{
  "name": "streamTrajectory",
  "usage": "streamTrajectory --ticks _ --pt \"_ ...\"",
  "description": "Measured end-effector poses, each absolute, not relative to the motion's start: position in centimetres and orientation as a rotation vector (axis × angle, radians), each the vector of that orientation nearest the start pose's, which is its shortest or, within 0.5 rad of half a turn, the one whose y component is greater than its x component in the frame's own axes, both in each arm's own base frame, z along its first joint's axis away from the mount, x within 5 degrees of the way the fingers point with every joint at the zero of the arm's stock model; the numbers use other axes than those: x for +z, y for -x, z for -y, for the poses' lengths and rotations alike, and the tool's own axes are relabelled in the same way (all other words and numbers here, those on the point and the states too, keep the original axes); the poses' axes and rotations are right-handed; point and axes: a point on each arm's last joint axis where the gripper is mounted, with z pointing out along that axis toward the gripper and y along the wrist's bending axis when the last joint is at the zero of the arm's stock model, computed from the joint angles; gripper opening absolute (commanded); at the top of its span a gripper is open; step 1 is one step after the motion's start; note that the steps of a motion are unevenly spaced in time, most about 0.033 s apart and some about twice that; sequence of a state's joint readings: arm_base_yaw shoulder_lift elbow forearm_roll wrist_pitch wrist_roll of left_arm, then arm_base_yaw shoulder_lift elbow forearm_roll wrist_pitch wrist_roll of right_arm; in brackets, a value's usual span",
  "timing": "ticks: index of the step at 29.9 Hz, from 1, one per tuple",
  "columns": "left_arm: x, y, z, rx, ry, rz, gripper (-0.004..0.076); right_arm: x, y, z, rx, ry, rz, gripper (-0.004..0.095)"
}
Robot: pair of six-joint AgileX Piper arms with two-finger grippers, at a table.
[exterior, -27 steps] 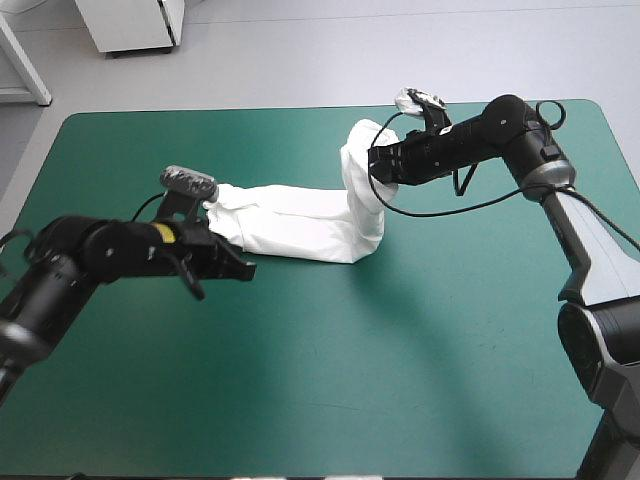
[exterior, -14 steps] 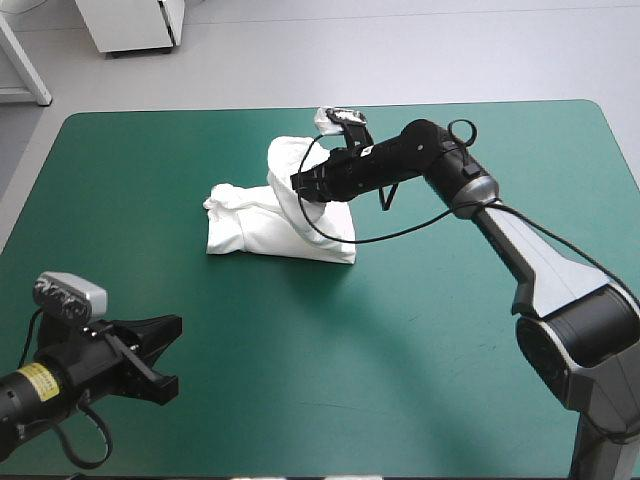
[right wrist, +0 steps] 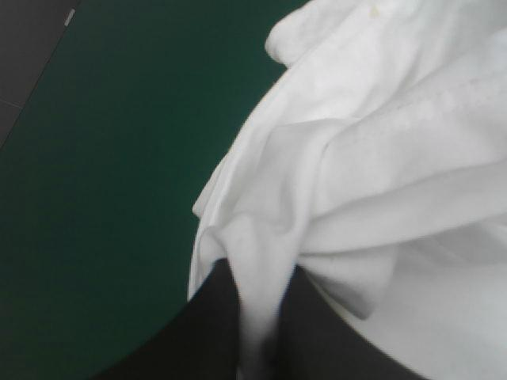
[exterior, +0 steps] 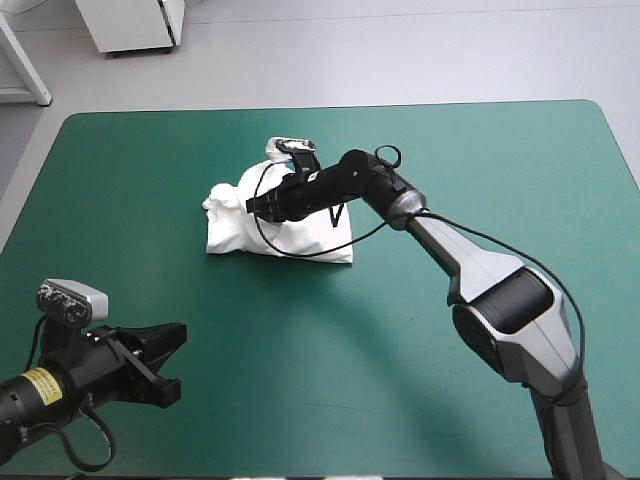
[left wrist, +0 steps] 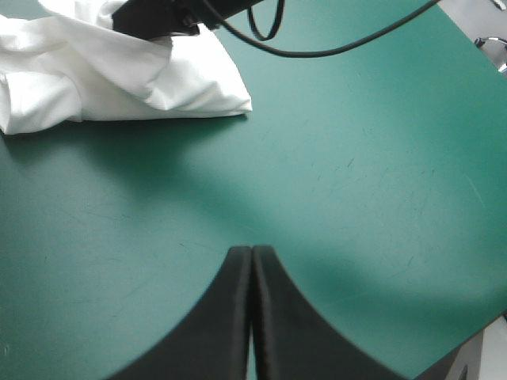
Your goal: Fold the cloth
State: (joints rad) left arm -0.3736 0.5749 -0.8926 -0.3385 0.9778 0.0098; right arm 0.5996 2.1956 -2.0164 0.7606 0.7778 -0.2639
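The white T-shirt (exterior: 240,229) lies as a folded bundle at the table's middle left, its left end bunched. My right gripper (exterior: 252,204) reaches across over the bundle and is shut on the T-shirt; in the right wrist view a pinch of T-shirt (right wrist: 372,182) runs between its black fingers (right wrist: 202,324). My left gripper (exterior: 180,358) is held raised near the table's front left corner, away from the bundle, shut and holding nothing. In the left wrist view its fingers (left wrist: 230,317) meet in one arch, with the T-shirt (left wrist: 95,75) far ahead.
The teal-green cover (exterior: 400,330) lies bare around the bundle. The right arm (exterior: 450,240) stretches diagonally from the front right across the table's middle.
The right gripper has carried the T-shirt's right end leftward over the rest, shortening it into a bundle. The left gripper let go earlier and withdrew to the front left corner.
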Motion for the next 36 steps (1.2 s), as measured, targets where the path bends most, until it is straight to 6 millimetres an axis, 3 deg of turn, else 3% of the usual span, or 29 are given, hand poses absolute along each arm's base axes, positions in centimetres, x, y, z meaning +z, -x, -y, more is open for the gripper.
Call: streamTrajectory --ticks 4,9,11,19,24,28,36 --pt "38.3 -6.6 5.3 -0.629 -0.371 -2.123 -0.0009 26.6 -40.5 -34.1 1.069 0.602 -2.307 0.0076" --pt "38.3 -6.6 5.3 -0.63 -0.37 -2.122 -0.0009 25.2 -41.1 -34.9 1.13 0.594 -2.333 0.0471" --pt "38.3 -6.6 5.3 -0.63 -0.37 -2.122 -0.0009 25.1 -41.0 -35.0 1.158 0.581 -2.345 0.0553" --pt "38.3 -6.6 5.3 -0.635 -0.37 -2.122 -0.0009 26.0 -40.3 -35.2 1.221 0.65 -2.379 0.0515" --pt "38.3 -6.6 5.3 -0.635 -0.369 -2.121 -0.0009 28.9 -39.6 -34.8 1.193 0.731 -2.394 0.0511" --pt "38.3 -6.6 5.3 -0.635 -0.366 -2.114 -0.0009 31.5 -39.2 -33.8 1.059 0.799 -2.414 0.0511" --pt "38.6 -6.7 5.4 -0.645 -0.355 -2.088 -0.0009 34.4 -39.5 -31.1 0.89 0.665 -2.456 0.0512"
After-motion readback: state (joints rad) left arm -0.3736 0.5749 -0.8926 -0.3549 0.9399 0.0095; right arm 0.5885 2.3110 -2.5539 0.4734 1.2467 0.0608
